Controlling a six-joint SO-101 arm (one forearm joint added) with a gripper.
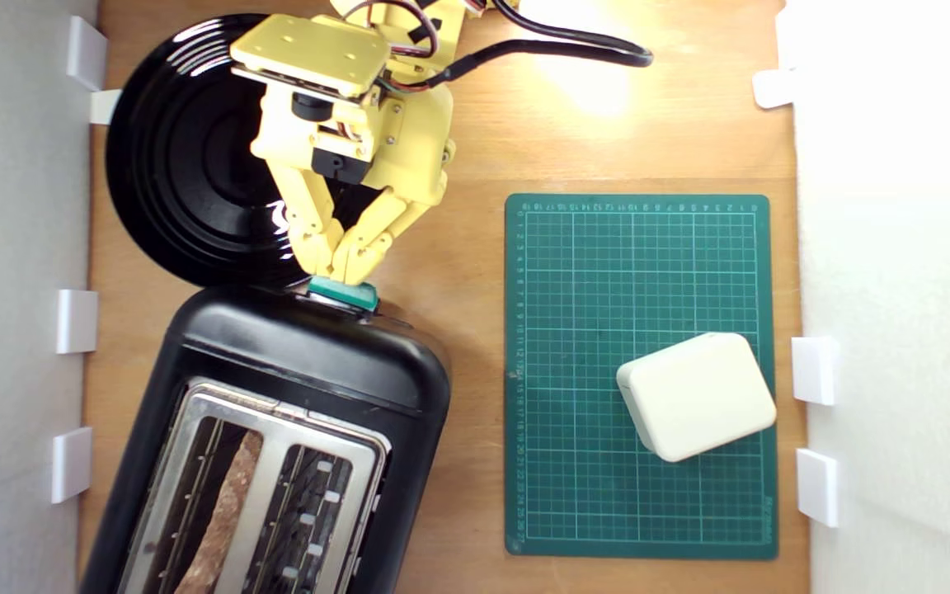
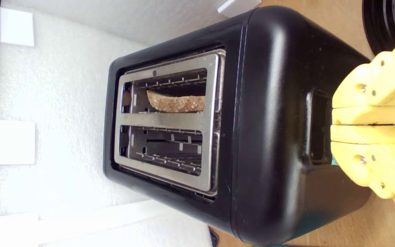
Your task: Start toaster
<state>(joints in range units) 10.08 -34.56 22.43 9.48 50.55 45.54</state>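
Note:
The glossy black toaster (image 1: pixel 302 355) stands at the lower part of the exterior view's left, with a silver top plate and two slots. A brown bread slice (image 1: pixel 228 503) sits in one slot; the other slot holds nothing. My yellow gripper (image 1: pixel 333 271) is shut, fingers pressed together, with its tips down on the teal lever knob (image 1: pixel 345 293) at the toaster's end. In the wrist view the toaster (image 2: pixel 273 120) fills the frame with the bread (image 2: pixel 177 101) inside it. The shut gripper (image 2: pixel 334 125) covers the lever slot (image 2: pixel 319 127), and only a sliver of teal shows.
A round black plate (image 1: pixel 186 165) lies behind the toaster, under my arm. On the exterior view's right, a green cutting mat (image 1: pixel 640 247) carries a cream rounded box (image 1: pixel 696 396). White foam walls (image 1: pixel 13 247) with brackets border both sides. A black cable (image 1: pixel 574 49) trails at the top.

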